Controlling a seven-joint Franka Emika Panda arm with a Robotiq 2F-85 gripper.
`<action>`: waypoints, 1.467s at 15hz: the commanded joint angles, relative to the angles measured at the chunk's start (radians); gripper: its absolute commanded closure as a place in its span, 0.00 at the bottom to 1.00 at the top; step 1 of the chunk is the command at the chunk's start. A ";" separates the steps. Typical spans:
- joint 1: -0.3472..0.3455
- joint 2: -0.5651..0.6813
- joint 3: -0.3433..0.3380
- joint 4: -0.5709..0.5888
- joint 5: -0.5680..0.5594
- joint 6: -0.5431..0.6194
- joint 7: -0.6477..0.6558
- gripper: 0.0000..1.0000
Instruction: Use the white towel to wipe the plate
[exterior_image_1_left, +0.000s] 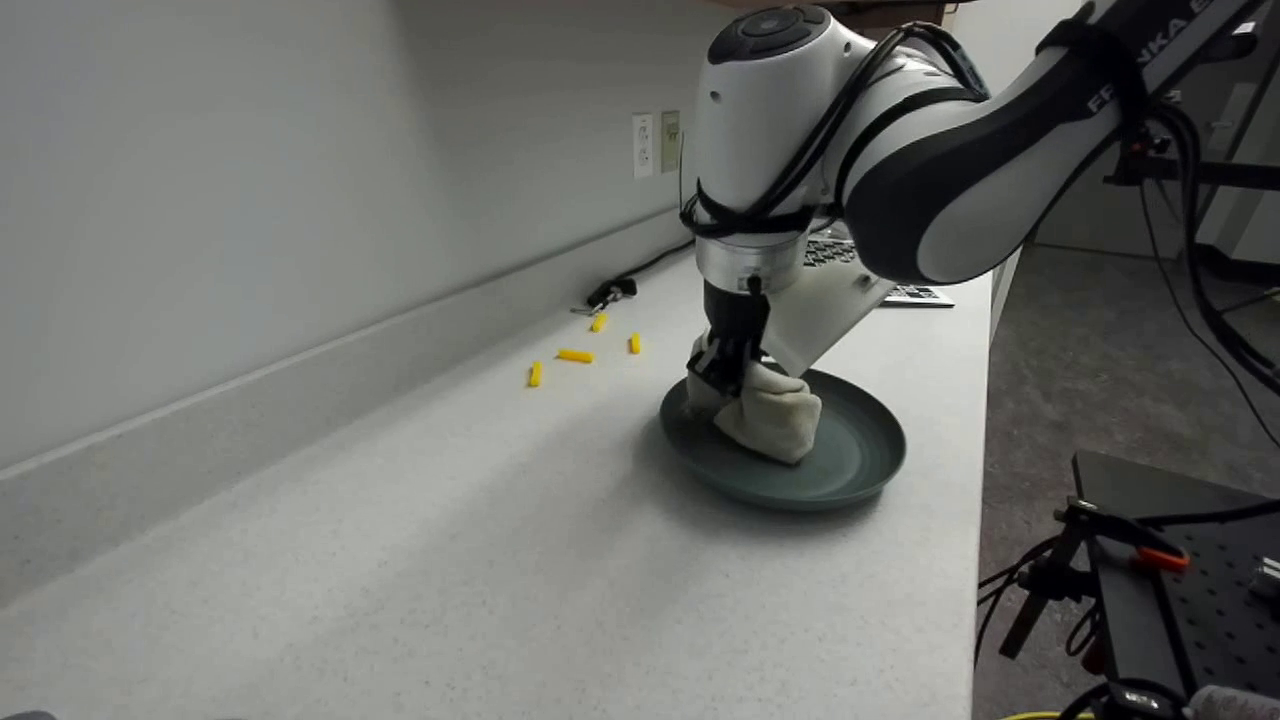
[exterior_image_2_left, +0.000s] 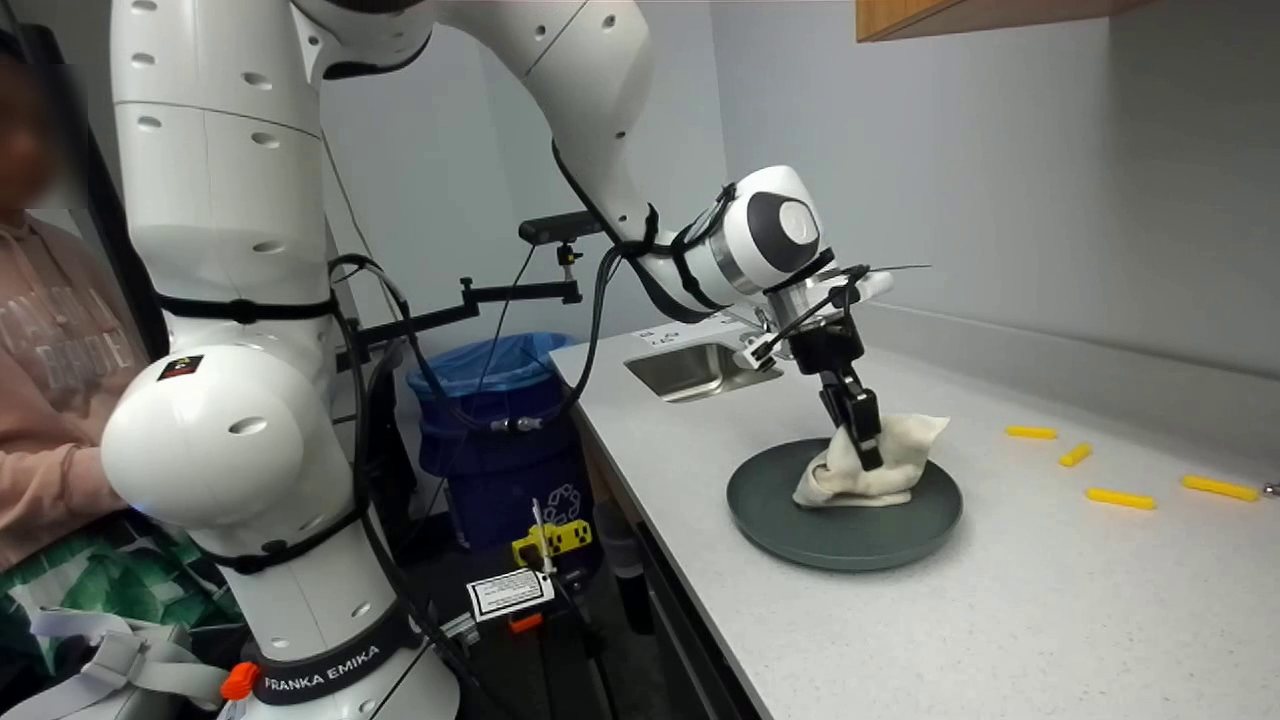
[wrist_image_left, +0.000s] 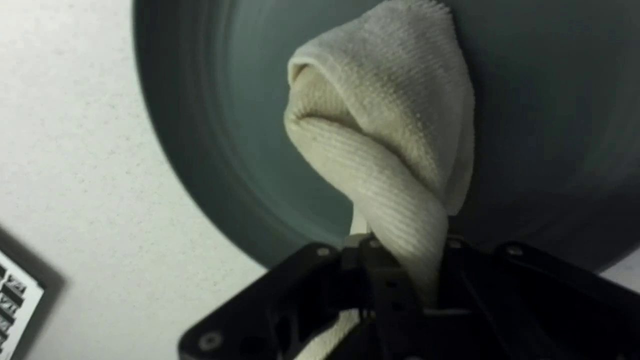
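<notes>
The dark green plate lies flat on the white counter, seen in both exterior views (exterior_image_1_left: 855, 455) (exterior_image_2_left: 775, 515) and in the wrist view (wrist_image_left: 255, 150). The white towel (exterior_image_1_left: 778, 418) is bunched and folded, and its lower part rests on the plate; it also shows in an exterior view (exterior_image_2_left: 905, 455) and in the wrist view (wrist_image_left: 395, 95). My gripper (exterior_image_1_left: 722, 375) points down over the plate, also in an exterior view (exterior_image_2_left: 866, 450). In the wrist view, the gripper (wrist_image_left: 412, 250) is shut on the towel, with cloth pinched between its fingers. The fingertips are partly hidden by cloth.
Several yellow sticks (exterior_image_1_left: 575, 355) (exterior_image_2_left: 1120, 498) lie on the counter beside the plate, near the wall. Keys with a black fob (exterior_image_1_left: 610, 293) lie by the backsplash. A keyboard-like object (exterior_image_1_left: 915, 296) (wrist_image_left: 12, 300) lies behind the plate. A sink (exterior_image_2_left: 695, 370) is set in the counter.
</notes>
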 joint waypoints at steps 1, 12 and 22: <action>-0.035 -0.014 0.058 -0.025 0.258 0.006 -0.221 0.97; -0.012 -0.048 -0.083 -0.022 0.163 -0.142 -0.160 0.97; -0.007 -0.015 -0.054 0.024 0.113 -0.095 -0.063 0.97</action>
